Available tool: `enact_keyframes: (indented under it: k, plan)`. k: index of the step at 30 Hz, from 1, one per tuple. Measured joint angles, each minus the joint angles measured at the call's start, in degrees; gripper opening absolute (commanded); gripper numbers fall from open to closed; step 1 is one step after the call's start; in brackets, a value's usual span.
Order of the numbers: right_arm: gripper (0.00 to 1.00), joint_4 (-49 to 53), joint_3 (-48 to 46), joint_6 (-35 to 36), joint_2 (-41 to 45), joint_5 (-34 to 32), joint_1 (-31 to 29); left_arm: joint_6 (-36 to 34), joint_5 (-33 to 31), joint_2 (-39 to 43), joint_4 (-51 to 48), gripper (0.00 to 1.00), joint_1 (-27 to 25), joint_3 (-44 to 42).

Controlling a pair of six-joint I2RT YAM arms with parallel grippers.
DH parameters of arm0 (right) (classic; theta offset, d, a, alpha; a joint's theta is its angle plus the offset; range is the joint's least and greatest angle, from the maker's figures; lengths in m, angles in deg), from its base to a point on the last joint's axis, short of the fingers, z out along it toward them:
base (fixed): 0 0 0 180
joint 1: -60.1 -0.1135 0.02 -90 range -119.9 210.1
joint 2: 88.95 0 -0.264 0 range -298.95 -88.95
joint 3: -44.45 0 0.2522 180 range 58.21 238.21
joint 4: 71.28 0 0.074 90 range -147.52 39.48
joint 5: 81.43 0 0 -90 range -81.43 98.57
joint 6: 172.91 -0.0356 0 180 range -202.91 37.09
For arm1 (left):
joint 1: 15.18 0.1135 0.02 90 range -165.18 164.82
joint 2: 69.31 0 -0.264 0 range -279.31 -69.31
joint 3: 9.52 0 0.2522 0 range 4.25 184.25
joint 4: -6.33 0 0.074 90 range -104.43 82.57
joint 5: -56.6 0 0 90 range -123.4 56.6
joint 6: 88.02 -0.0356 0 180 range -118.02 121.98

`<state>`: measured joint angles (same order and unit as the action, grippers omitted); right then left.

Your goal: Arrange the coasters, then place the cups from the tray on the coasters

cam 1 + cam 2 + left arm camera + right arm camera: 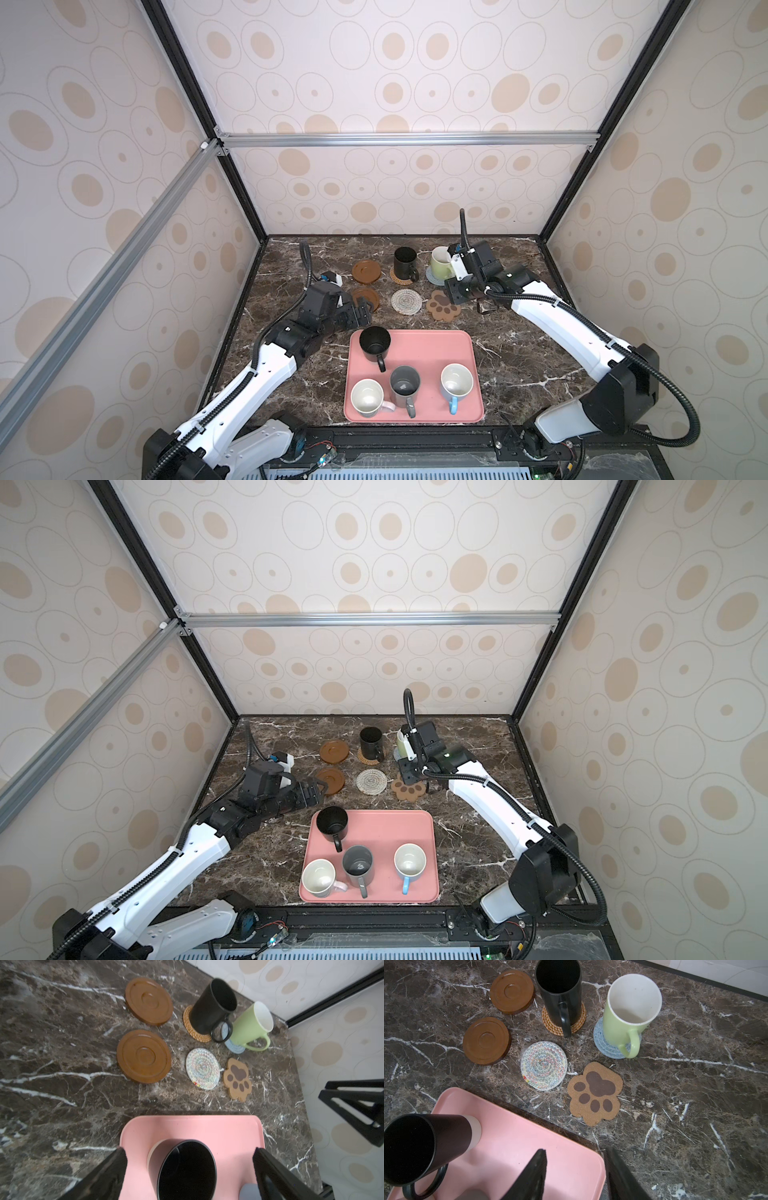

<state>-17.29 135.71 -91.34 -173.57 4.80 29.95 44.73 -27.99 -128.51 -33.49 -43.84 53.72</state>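
The pink tray (432, 349) holds a black cup (375, 343), a white cup with a pinkish handle (367, 397), a grey cup (404, 386) and a light blue-handled cup (456, 384). Another black cup (405, 262) stands on the rattan coaster (550, 1022). The light green cup (441, 262) stands on the blue-grey coaster (602, 1043). Two brown discs (366, 272) (143, 1056), the whitish woven coaster (406, 301) and the paw coaster (444, 306) are bare. My left gripper (189, 1151) is open, its jaws above the tray's black cup (187, 1169), not touching. My right gripper (576, 1152) hangs open and empty over the tray's far right corner.
The marble table (519, 353) is walled at the back and on both sides. My left arm's gripper partly covers the nearer brown disc in both top views. A black frame bar runs along the table's front edge (415, 436).
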Motion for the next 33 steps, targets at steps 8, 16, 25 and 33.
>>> enact_keyframes:
  k: [8, 16, 25, 33]
  plan:
    - [0.50, 0.59, -4.02, -1.44, 1.86, -0.74, 0.00, 3.65, -1.53, 0.11, -7.50, 0.94, -9.38, 0.72]
    - [0.49, 0.48, -5.01, -3.52, 1.92, -0.59, 0.00, 8.48, -1.68, -0.02, -8.24, 0.92, -16.63, 0.11]
    - [0.49, 0.48, -6.60, -4.90, 2.29, -0.31, 0.00, 11.69, -1.77, -5.29, -8.52, 0.89, -20.46, -1.09]
    - [0.49, 0.48, -6.93, -5.70, 3.23, -0.28, 0.00, 12.26, -2.34, -8.66, -9.70, 0.88, -21.27, -0.92]
